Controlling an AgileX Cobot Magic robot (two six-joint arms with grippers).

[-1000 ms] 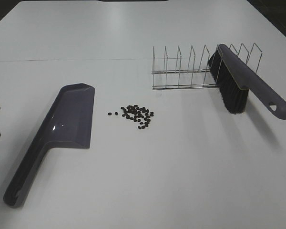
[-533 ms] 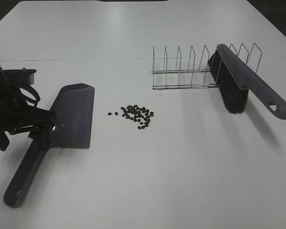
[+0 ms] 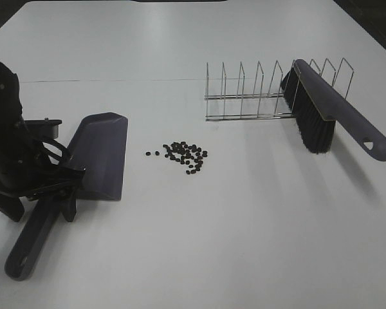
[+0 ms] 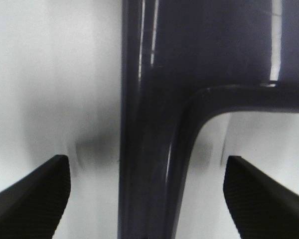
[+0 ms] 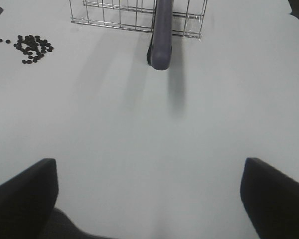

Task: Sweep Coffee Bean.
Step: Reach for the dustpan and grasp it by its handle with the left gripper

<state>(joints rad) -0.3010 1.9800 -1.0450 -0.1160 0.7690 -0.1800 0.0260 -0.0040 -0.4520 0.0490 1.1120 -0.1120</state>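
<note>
The coffee beans (image 3: pixel 183 156) lie in a loose cluster on the white table, right of the purple dustpan (image 3: pixel 101 154). They also show in the right wrist view (image 5: pixel 32 46). My left gripper (image 3: pixel 44 205) is open, and its fingers straddle the dustpan's handle (image 4: pixel 149 149) just behind the pan. The fingertips (image 4: pixel 35 199) stand apart from the handle on both sides. The purple brush (image 3: pixel 321 109) with black bristles leans in the wire rack (image 3: pixel 244 90). My right gripper (image 5: pixel 149 209) is open and empty, well short of the brush handle (image 5: pixel 162 35).
The wire rack (image 5: pixel 114 15) stands at the back right, with the brush's handle end (image 3: pixel 373 145) sticking out toward the table's right side. A seam line (image 3: pixel 116 80) crosses the table behind the dustpan.
My left arm has come in from the left edge and lowered its open gripper over the dustpan's handle. The beans, brush and rack have not moved.
</note>
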